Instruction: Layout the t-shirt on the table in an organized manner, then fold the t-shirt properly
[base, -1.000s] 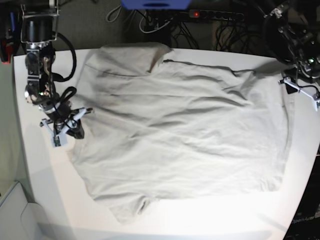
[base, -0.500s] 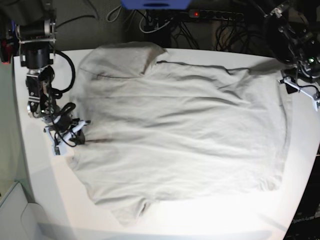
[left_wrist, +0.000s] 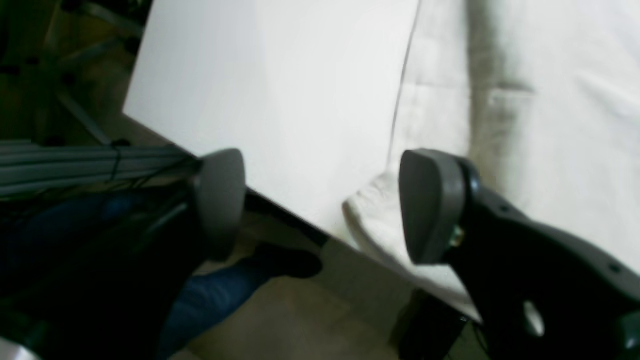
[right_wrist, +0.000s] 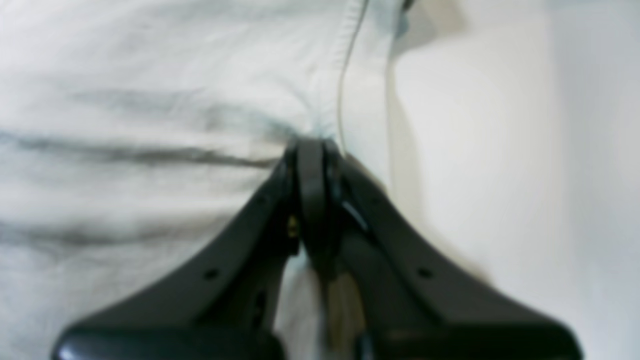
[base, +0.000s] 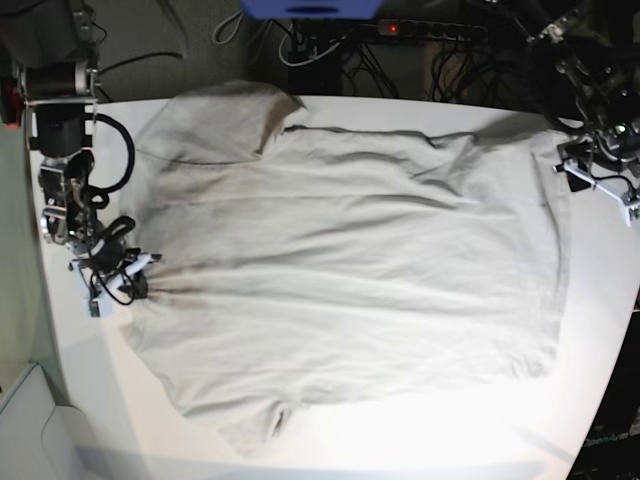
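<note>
Dragged outward by the clenched right claw (base: 128, 284), the t-shirt (base: 350, 260) shifted — left claw (left_wrist: 320, 205) gapes, empty.

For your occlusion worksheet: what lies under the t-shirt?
The white table shows bare around the t-shirt, which lies spread on it. The tabletop beneath the cloth is covered, so anything else under there cannot be seen.

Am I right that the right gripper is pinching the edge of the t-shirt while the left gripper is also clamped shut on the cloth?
Not quite. The right gripper is shut on the t-shirt, but the left gripper is open, holding nothing, over the table edge. The left wrist view shows this.
</note>
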